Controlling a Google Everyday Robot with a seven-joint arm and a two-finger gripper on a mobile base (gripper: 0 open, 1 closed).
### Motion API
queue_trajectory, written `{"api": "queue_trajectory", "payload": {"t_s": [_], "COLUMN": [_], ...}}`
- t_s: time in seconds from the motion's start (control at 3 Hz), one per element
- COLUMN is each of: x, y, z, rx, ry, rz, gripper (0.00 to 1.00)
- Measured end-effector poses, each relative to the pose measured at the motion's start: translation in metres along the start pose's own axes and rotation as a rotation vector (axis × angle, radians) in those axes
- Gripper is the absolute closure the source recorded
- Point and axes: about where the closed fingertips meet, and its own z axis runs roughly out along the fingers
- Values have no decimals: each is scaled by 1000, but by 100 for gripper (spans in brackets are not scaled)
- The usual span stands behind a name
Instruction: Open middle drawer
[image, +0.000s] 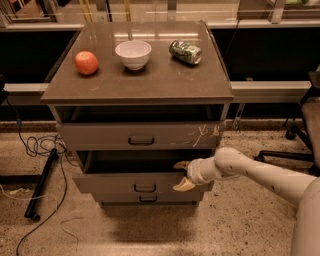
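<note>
1. My cream 2-finger gripper (182, 175) sits at the right end of the grey-brown middle drawer (112, 183), at the top edge of its plain front.
2. The gripper is spread: 1 fingertip lies over the top edge, above the dark inside of the box, and the other rests low on the front face.
3. The middle drawer stands pulled out past the scratched top drawer front (95, 135) above and the narrow bottom drawer front (120, 198) below; its small dark bracket handle (145, 188) is just left of my gripper.
4. My pale arm (260, 175) reaches in from the right.
5. On the brown worktop (150, 82) stand a red apple (86, 62), a white bowl (133, 53) and a green can (185, 52) lying on its side, well apart in a row.
</note>
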Motion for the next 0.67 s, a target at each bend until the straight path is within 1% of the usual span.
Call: {"api": "queue_trajectory", "payload": {"t_s": [0.33,0.67], "x": [10,12], "y": [17,25], "z": [-7,-15], "rx": [2,5], "ry": [-13,-19], "rz": [36,45], "gripper": [65,88]}}
